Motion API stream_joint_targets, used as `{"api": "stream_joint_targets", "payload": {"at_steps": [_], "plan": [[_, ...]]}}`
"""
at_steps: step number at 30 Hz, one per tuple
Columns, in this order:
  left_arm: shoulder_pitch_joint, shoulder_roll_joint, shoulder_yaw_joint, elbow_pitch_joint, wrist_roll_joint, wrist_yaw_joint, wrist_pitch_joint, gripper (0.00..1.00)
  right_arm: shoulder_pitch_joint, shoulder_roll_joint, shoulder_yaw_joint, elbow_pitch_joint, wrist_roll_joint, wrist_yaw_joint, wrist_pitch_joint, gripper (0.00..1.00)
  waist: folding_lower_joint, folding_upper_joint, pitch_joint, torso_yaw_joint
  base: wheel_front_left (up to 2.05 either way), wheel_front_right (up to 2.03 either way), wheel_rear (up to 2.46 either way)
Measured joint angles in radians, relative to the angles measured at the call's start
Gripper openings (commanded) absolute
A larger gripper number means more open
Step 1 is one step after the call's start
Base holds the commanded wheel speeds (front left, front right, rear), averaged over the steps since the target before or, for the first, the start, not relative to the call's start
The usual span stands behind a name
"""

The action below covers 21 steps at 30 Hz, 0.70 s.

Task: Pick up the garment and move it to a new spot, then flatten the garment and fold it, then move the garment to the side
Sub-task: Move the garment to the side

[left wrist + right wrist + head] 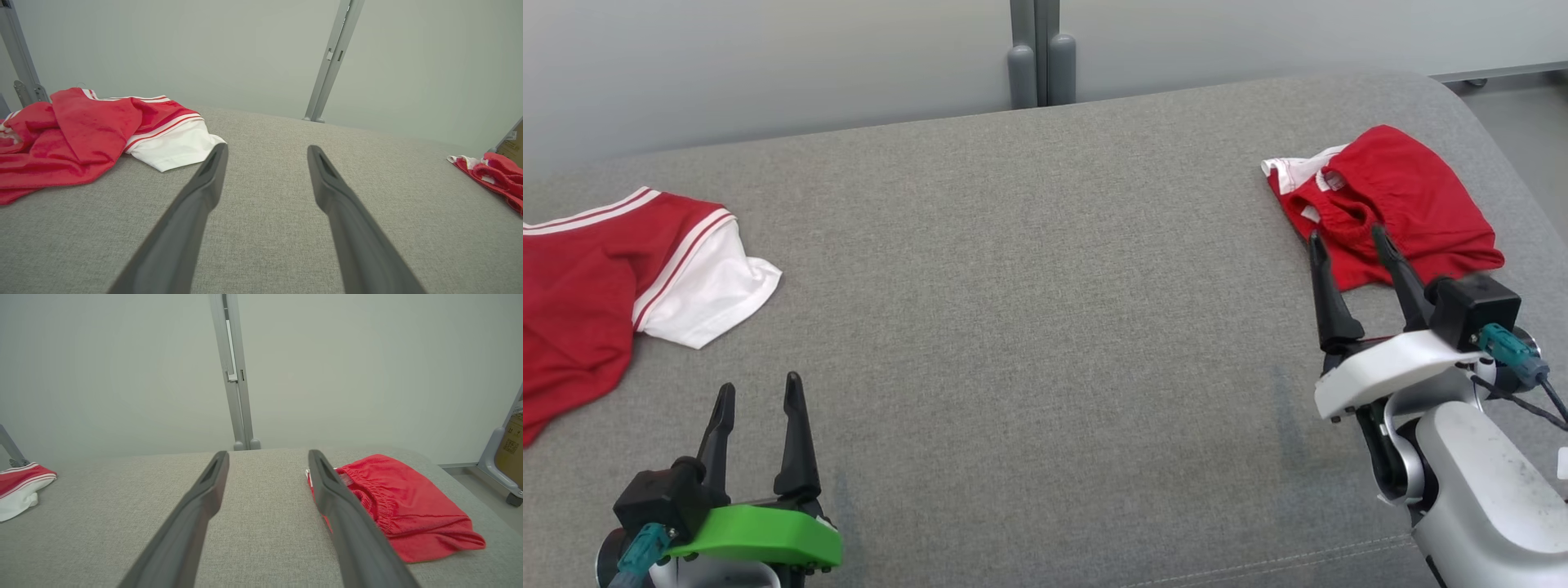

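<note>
A red garment [580, 286] with a white sleeve and white stripes lies rumpled at the far left of the grey padded surface [1029, 286]; it also shows as the garment [81, 130] in the left wrist view. My left gripper [759, 384] is open and empty, to the right of and nearer than that sleeve, apart from it; its fingers frame bare fabric around the left gripper [267, 148]. My right gripper [1345, 233] is open, its fingertips over the near edge of folded red shorts [1405, 188]. In the right wrist view the right gripper [267, 452] holds nothing, with the shorts [408, 506] just right of it.
A pale wall with a grey upright post [1041, 57] runs behind the surface. The surface curves down at its right edge [1511, 163], with floor beyond. A wide bare stretch of grey cloth separates the two red pieces.
</note>
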Motion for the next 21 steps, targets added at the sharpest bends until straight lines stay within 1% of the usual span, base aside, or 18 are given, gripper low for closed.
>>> {"api": "stream_joint_targets", "payload": {"at_steps": [4,10,21], "plan": [[0.004,-0.013,0.006,0.000,0.011,0.000,0.000,1.00,0.044,0.029,-0.014,-0.022,-0.016,0.000,0.000,1.00,0.0000,0.0000,-0.002,0.003,0.00,0.00,0.00],[0.021,-0.019,0.007,-0.001,0.019,0.000,0.000,1.00,0.086,0.049,-0.026,-0.050,-0.047,0.000,0.000,1.00,0.0000,0.0000,-0.005,0.007,0.00,0.00,0.00],[0.021,-0.025,0.013,-0.017,0.036,0.000,0.000,1.00,0.136,0.060,-0.044,-0.089,-0.086,0.000,0.000,1.00,0.0000,0.0000,-0.005,0.015,0.00,0.00,0.00]]}}
